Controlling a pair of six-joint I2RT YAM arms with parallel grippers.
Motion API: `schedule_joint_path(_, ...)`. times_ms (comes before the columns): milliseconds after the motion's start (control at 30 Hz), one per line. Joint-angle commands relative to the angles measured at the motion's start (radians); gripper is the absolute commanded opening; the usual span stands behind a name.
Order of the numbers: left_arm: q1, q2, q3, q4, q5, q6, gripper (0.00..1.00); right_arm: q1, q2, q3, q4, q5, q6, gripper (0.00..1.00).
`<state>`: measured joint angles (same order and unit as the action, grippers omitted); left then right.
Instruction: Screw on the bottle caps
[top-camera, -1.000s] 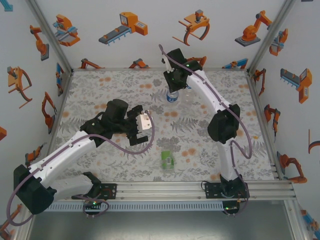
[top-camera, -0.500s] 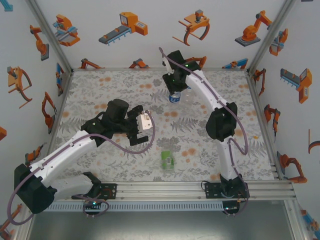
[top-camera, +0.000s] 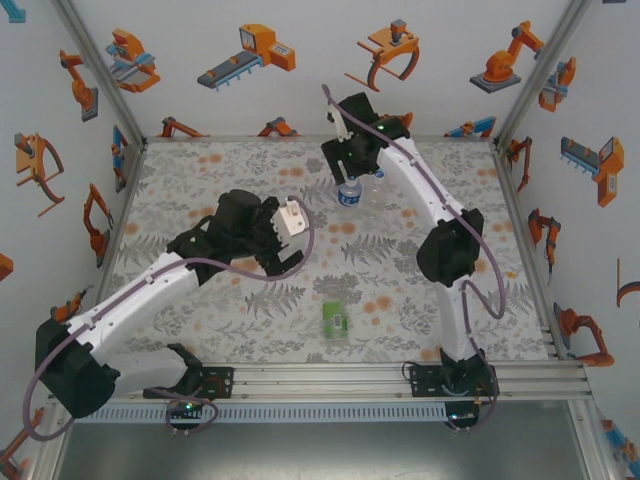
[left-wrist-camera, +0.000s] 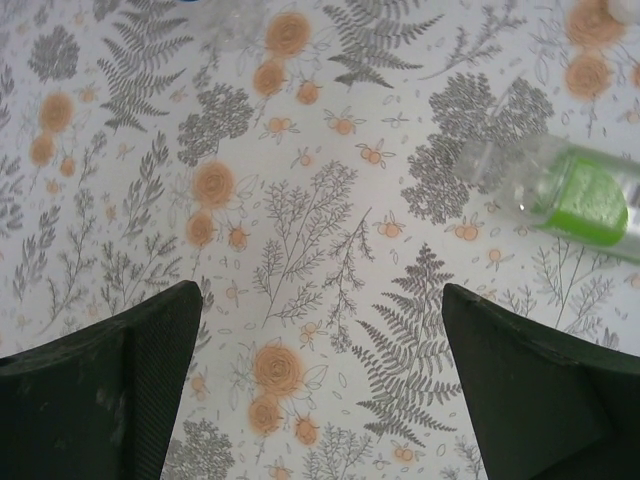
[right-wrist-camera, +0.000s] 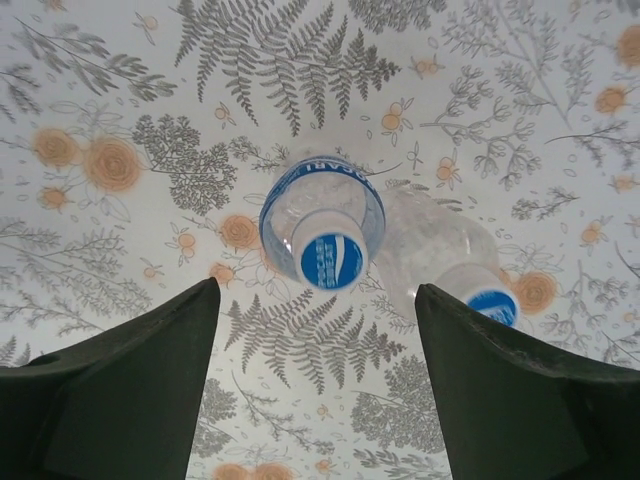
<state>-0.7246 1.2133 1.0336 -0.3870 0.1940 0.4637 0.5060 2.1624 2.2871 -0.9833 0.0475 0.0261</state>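
Right wrist view looks straight down on two upright clear plastic bottles standing just beside each other on a table (right-wrist-camera: 120, 90) covered in a matte fern-and-flower print. The blue-label bottle (right-wrist-camera: 285, 215) has crinkled, rounded shoulders and a round white cap (right-wrist-camera: 332, 258) with a blue printed top. The plain bottle (right-wrist-camera: 430, 240) wears a second cap (right-wrist-camera: 492, 302) of the same kind. The right gripper (right-wrist-camera: 315, 288) hangs above them, its dark wedge-shaped fingers spread and touching neither. Left wrist view shows the left gripper (left-wrist-camera: 322, 290) spread wide over bare table, with the green-label bottle (left-wrist-camera: 575, 195) lying on its side near the right-hand finger.
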Motion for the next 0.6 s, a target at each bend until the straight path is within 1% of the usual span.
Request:
schedule_joint_path(0,0.006,0.049,0.104,-0.064,-0.049,-0.151,0.97,-0.003,-0.123,-0.04,0.012,0.023,0.025,0.76)
schedule_joint_path(100,0.006,0.083,0.169,-0.123,-0.012,-0.209,0.97,-0.003,-0.213,-0.145,0.035,0.025,0.061,0.8)
schedule_joint_path(233,0.004,0.109,0.205,-0.139,0.052,-0.32,0.97,-0.003,-0.382,-0.377,0.123,0.011,0.105,0.82)
schedule_joint_path(300,0.004,0.119,0.209,-0.127,0.083,-0.397,0.97,-0.003,-0.464,-0.488,0.172,0.005,0.123,0.85)
schedule_joint_path(367,-0.002,0.125,0.209,-0.1,0.106,-0.499,0.97,-0.003,-0.53,-0.57,0.198,0.011,0.141,0.85)
schedule_joint_path(500,-0.037,0.133,0.215,-0.088,0.056,-0.724,0.97,-0.004,-0.624,-0.68,0.197,0.033,0.161,0.85)
schedule_joint_path(567,-0.068,0.142,0.217,-0.105,-0.056,-0.845,0.97,-0.004,-0.663,-0.728,0.196,0.038,0.168,0.86)
